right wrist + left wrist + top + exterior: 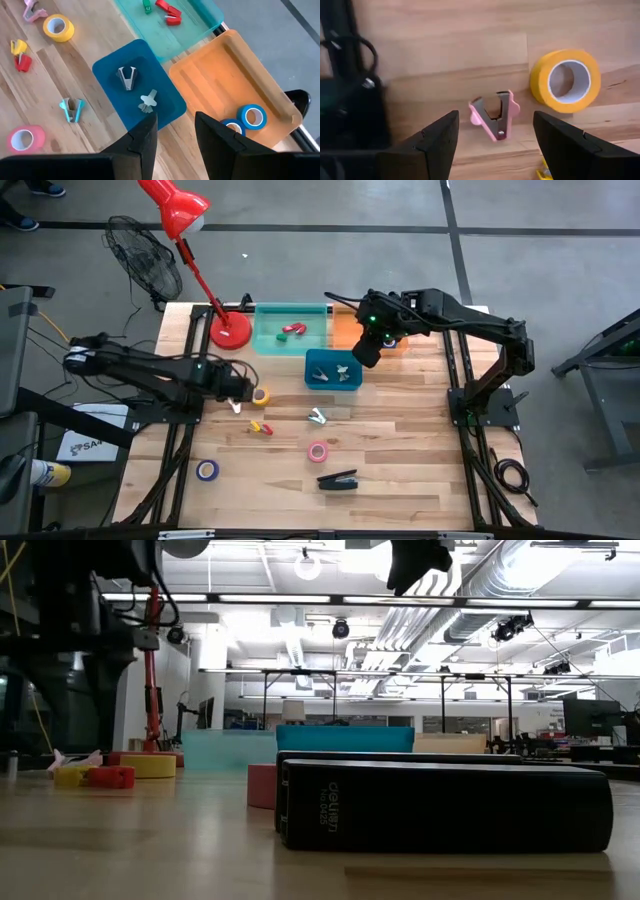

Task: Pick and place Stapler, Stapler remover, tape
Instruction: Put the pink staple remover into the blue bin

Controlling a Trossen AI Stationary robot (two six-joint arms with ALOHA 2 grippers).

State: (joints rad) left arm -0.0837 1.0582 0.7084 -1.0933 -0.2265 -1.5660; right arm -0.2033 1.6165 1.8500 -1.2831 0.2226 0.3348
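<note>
One stapler (pixel 338 479) lying flat, long axis across table, left gripper (pixel 495 142) open, empty, right gripper (pixel 175 131) part-open, empty.

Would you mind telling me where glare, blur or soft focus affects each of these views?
Low view: bright ceiling strip lights glare behind the long black desk stapler, and the near wooden tabletop is soft. Left wrist view: the pink claw-shaped staple remover and yellow tape roll look slightly blurred. High view: evenly lit. Right wrist view: crisp, with a sheen on the orange plastic tray.
</note>
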